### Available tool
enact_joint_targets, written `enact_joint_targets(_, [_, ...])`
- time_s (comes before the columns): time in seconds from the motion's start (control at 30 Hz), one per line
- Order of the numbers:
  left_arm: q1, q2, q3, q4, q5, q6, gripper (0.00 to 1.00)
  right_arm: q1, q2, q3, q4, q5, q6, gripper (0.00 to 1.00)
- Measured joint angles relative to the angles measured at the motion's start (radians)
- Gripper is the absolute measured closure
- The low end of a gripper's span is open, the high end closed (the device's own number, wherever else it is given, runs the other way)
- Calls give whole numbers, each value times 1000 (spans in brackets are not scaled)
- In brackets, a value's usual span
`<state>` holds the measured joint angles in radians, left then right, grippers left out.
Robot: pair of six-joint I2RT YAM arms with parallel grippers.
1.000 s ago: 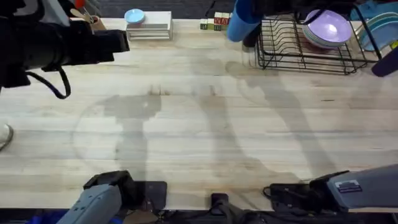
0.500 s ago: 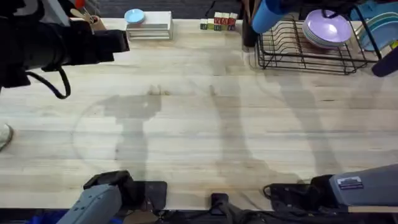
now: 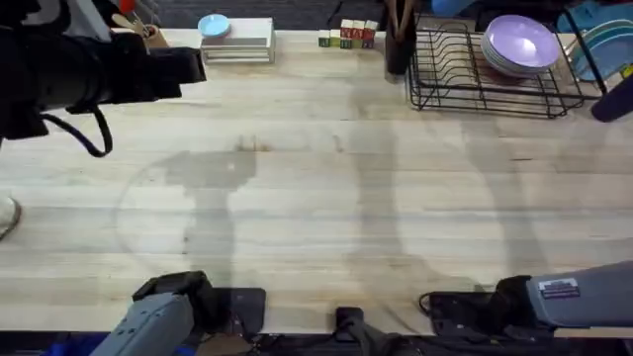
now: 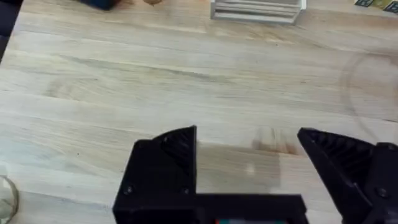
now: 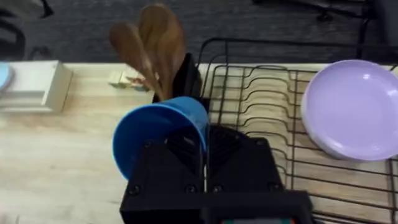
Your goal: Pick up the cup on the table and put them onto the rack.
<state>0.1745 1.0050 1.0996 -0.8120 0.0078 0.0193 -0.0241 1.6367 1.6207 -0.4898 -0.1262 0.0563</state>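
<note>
My right gripper (image 5: 207, 146) is shut on the wall of the blue cup (image 5: 157, 138), one finger inside and one outside. It carries the cup tilted in the air over the far left corner of the black wire rack (image 5: 273, 102). In the overhead view only a blue sliver of the cup (image 3: 452, 5) shows at the top edge, behind the rack (image 3: 465, 84). My left gripper (image 4: 249, 149) hangs open and empty over bare table (image 4: 186, 74); its arm (image 3: 99, 74) looms dark at the upper left.
A dark utensil holder with wooden spoons (image 5: 177, 71) stands just left of the rack. Purple plates (image 3: 519, 42) fill the rack's right half. A white stacked stand (image 3: 237, 44) and toy blocks (image 3: 346, 35) sit along the far edge.
My right gripper has carried the cup rightward and farther back, from beside the utensil holder to above the rack's left end. The left arm has not moved.
</note>
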Motion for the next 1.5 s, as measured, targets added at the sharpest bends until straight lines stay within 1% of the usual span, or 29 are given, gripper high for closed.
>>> enact_joint_targets(0.27, [0,0,0,0,0,0,8,-19,27,0,43,64,22,971])
enact_joint_targets(0.43, [0,0,0,0,0,0,8,-19,96,0,73,85,26,971])
enact_joint_targets(0.63, [0,0,0,-11,0,0,7,-19,166,0,151,89,35,971])
enact_joint_targets(0.83, [0,0,0,-15,0,0,7,-19,220,0,214,89,87,971])
enact_joint_targets(0.87, [0,0,0,-15,0,0,7,-19,256,0,223,89,120,971])
enact_joint_targets(1.17, [0,0,0,-15,0,0,8,-19,368,0,224,89,199,971])
enact_joint_targets(1.5, [0,0,0,-15,0,0,7,-19,384,0,219,89,217,972])
